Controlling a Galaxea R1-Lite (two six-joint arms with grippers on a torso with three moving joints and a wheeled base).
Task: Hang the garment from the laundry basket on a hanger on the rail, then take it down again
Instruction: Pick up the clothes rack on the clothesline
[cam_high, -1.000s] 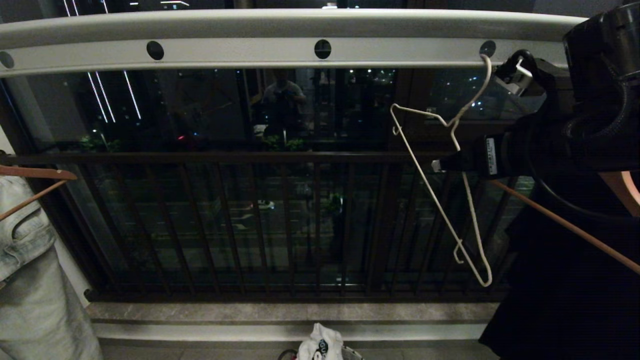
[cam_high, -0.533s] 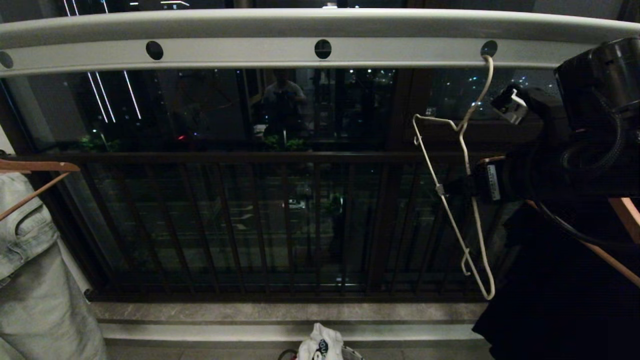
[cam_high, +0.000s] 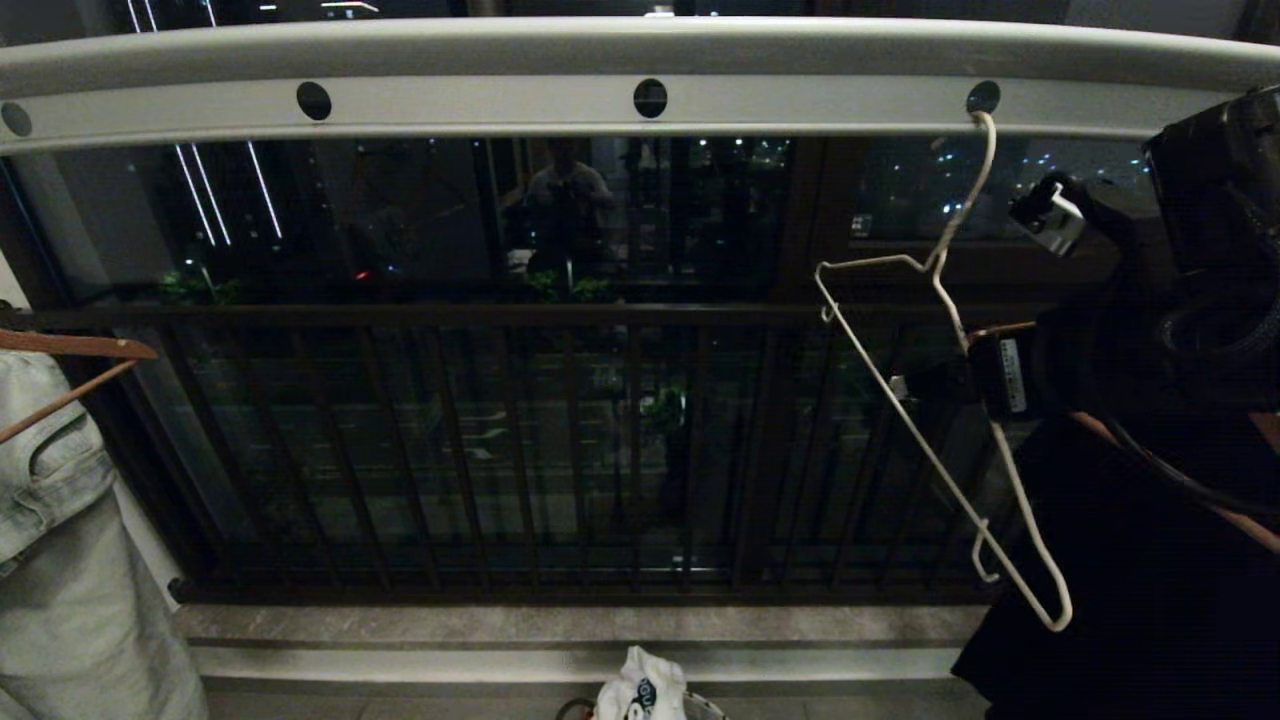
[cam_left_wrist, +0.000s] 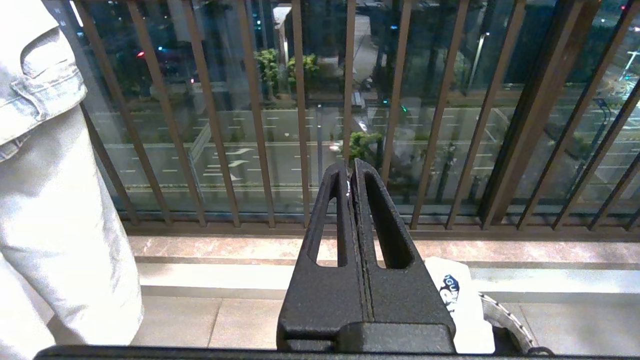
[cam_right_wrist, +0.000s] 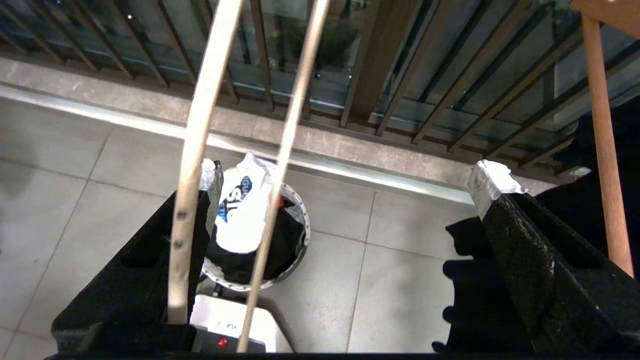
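Hanging by its hook from a round hole in the pale grey rail (cam_high: 500, 105), the white wire hanger (cam_high: 940, 440) tilts steeply in the head view, its far end low at the right, empty of any cloth. The right gripper (cam_high: 935, 385) reaches in from the right at the hanger's middle, in front of the dark balcony railing (cam_high: 500, 440); a black garment (cam_high: 1130, 580) hangs below the arm. At the left edge pale denim trousers (cam_high: 60, 560) hang from a brown wooden hanger (cam_high: 70, 350). At the bottom centre the white T-shirt (cam_high: 640, 690) pokes up from the laundry basket (cam_high: 700, 708), which is mostly cut off. In the left wrist view the left gripper (cam_left_wrist: 351, 172) has its two black fingers pressed together with nothing between them, pointing at the railing, with the T-shirt (cam_left_wrist: 457, 300) and the basket's rim (cam_left_wrist: 505, 320) just behind it on the tiled floor. In the right wrist view the right gripper (cam_right_wrist: 345, 185) stands wide open; two of the hanger's wires (cam_right_wrist: 200, 125) run close by its one finger (cam_right_wrist: 150, 260), though whether they touch it I cannot tell. Far beneath, the T-shirt (cam_right_wrist: 245, 210) lies bunched in the round woven basket (cam_right_wrist: 295, 250) over dark cloth, blue lettering showing.
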